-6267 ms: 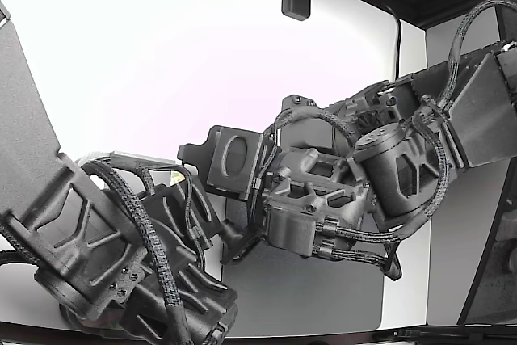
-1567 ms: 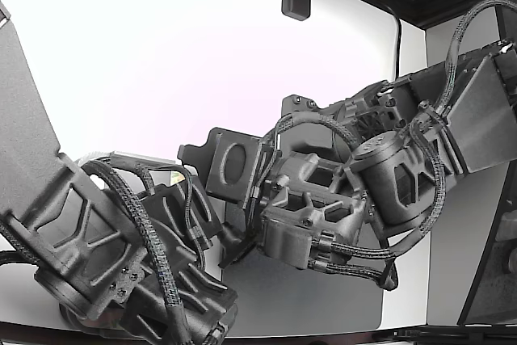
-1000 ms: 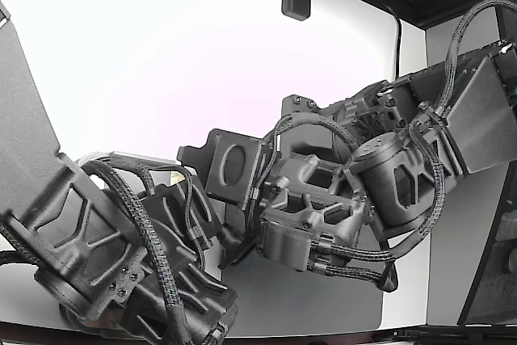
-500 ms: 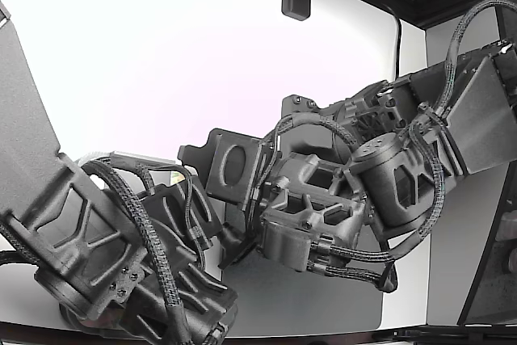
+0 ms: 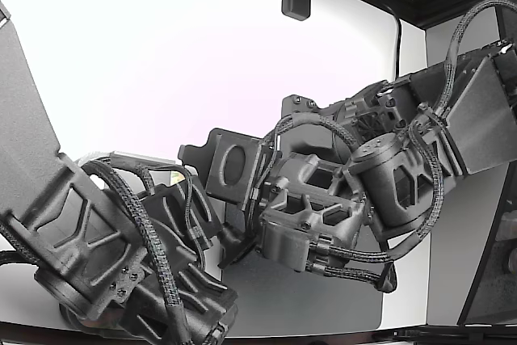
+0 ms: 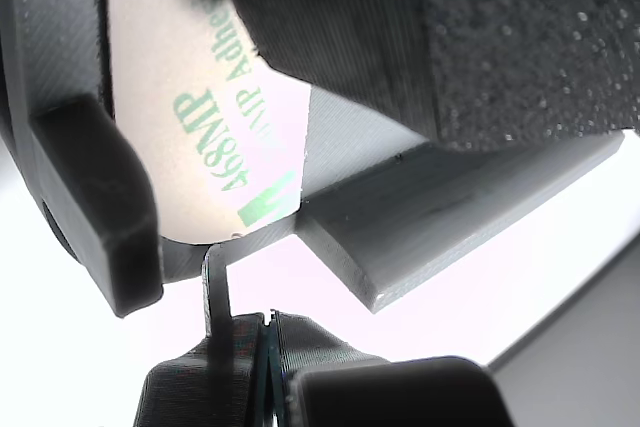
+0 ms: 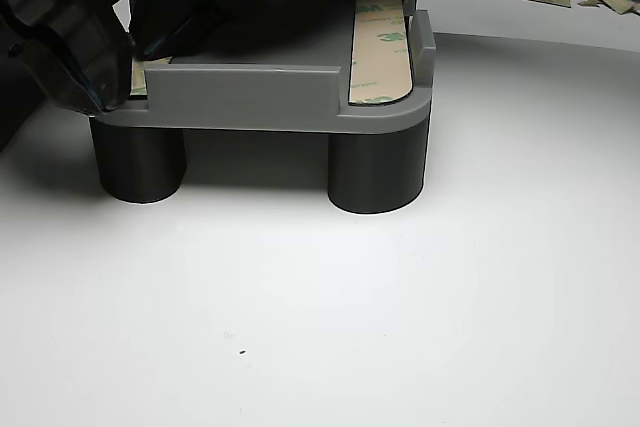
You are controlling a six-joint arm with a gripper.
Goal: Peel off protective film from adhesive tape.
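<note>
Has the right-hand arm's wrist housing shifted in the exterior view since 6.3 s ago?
Yes. The wrist housing has tilted and slid slightly toward the exterior view's left, lower over the grey mat.

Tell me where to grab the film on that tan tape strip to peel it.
Grip the film at its rounded end by the grey fixture's front corner. That end is exposed past the ledge, so come from the front, probably lifting the edge along the strip.
</note>
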